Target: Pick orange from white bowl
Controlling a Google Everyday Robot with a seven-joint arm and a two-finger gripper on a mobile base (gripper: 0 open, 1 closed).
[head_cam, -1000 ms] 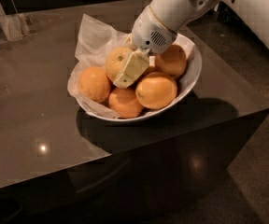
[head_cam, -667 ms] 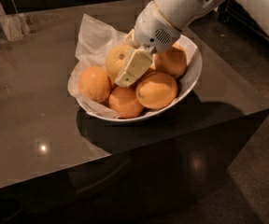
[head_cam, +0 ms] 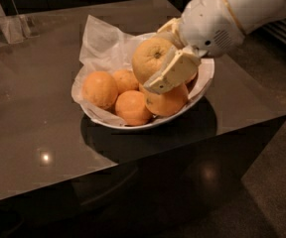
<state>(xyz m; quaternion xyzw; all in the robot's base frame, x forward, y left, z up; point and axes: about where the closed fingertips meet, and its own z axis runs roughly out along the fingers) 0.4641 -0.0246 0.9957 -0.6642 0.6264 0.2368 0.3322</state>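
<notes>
Orange lifted from the pile, my claw clamped on it.

A second ago the orange [head_cam: 150,56] sat low among the others. Now my claw [head_cam: 164,53] pinches it between both fingers, raised above the white bowl [head_cam: 205,83] toward its right rim, so the pick looks nearly done. Whether its underside has quite cleared the fruit below, I cannot tell from here. Its skin is pale and dimpled, with a dark navel; the smaller fruits [head_cam: 100,89] left in the bowl are smoother and deeper orange. The bowl is glossy and uneven-rimmed, lined with crumpled white paper [head_cam: 101,38], on a dark polished bench [head_cam: 34,123].
</notes>
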